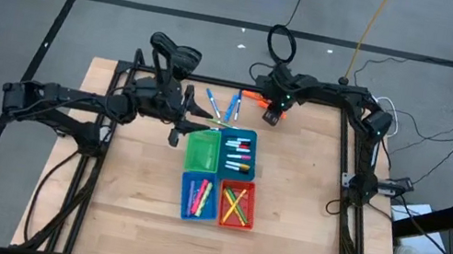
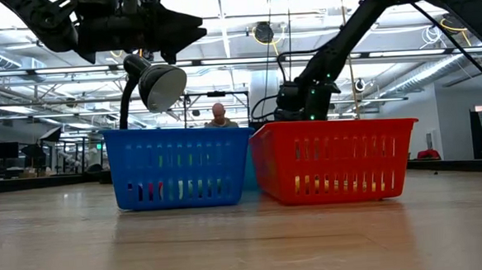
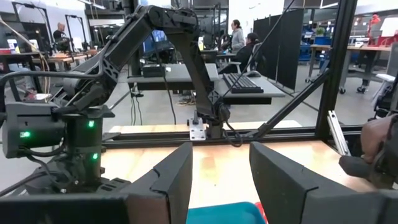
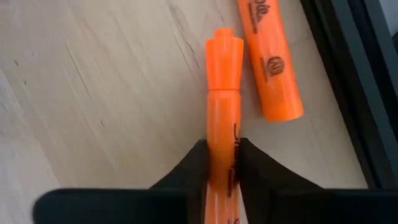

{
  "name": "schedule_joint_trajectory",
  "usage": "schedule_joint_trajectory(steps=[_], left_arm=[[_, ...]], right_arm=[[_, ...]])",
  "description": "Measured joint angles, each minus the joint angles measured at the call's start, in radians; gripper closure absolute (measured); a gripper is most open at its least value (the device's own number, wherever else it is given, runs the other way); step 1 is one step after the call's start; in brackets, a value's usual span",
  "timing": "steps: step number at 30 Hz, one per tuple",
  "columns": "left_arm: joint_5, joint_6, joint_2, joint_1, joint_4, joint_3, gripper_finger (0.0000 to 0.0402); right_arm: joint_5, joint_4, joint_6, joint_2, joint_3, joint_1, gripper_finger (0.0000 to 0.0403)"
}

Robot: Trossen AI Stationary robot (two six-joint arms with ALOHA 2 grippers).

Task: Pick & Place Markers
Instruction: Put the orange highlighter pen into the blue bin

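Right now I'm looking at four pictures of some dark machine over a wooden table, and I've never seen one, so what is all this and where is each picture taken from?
These are two dark robot arms working at a wooden table. One picture looks straight down, one looks level along the tabletop, and two come from cameras on the wrists. In the middle stand four small square plastic bins: green, teal, blue and red, with markers inside. Loose blue markers lie on the wood behind them. The right pincer, at the table's far edge, is closed on an orange marker; a second orange marker lies beside it. The left pincer is open above the bins, holding nothing.
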Motion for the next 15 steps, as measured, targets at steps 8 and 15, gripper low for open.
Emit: schedule_joint_trajectory(steps=[8, 15], left_arm=[[0.0, 0.0, 0.0, 0.0, -0.03, 0.0, 0.024], [-0.001, 0.002, 0.0, 0.0, -0.043, 0.0, 0.024]], right_arm=[[0.007, -0.004, 0.019, -0.075, -0.002, 0.02, 0.0356], [-0.004, 0.019, 0.086, -0.303, -0.032, 0.122, 0.0356]])
